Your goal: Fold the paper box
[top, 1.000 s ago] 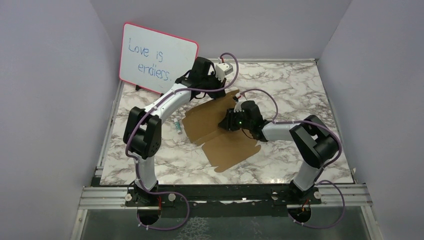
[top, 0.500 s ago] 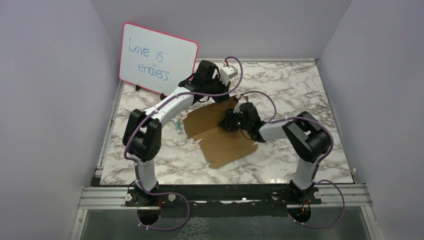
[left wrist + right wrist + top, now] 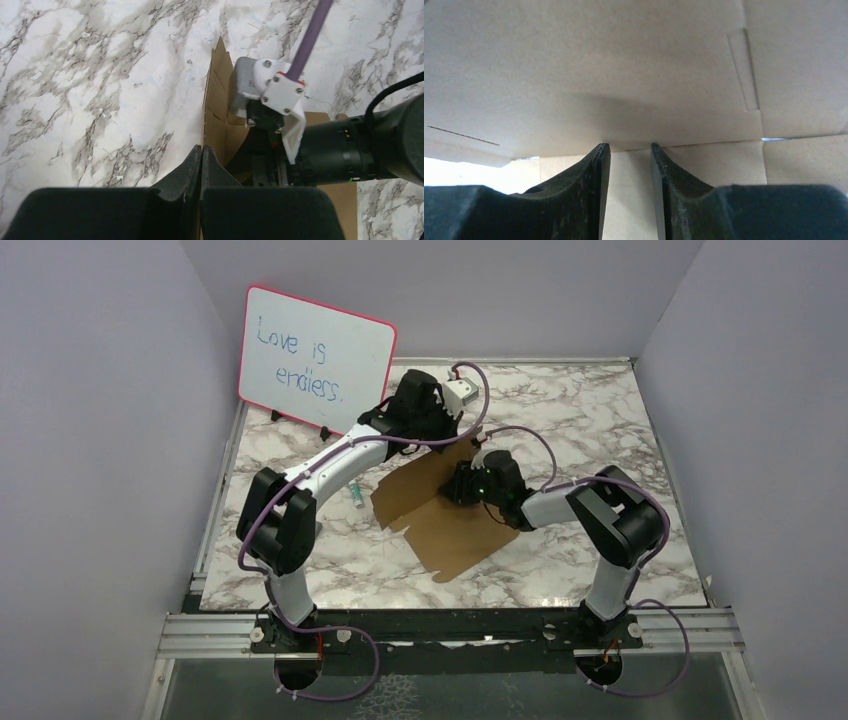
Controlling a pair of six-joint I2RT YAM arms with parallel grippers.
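Marble tabletop (image 3: 600, 410) carried the paper box (image 3: 455, 535) near its middle, one panel raised upright; the left gripper (image 3: 201, 148) pinched that panel's edge, while the right gripper (image 3: 629, 146), fingers slightly apart, pressed at the crease below

White-shelled, black-jointed left arm (image 3: 335, 452) and right arm (image 3: 552, 504) are trailing purple cables (image 3: 314, 32); the left gripper (image 3: 201, 148) is showing matte black fingers (image 3: 184, 176).
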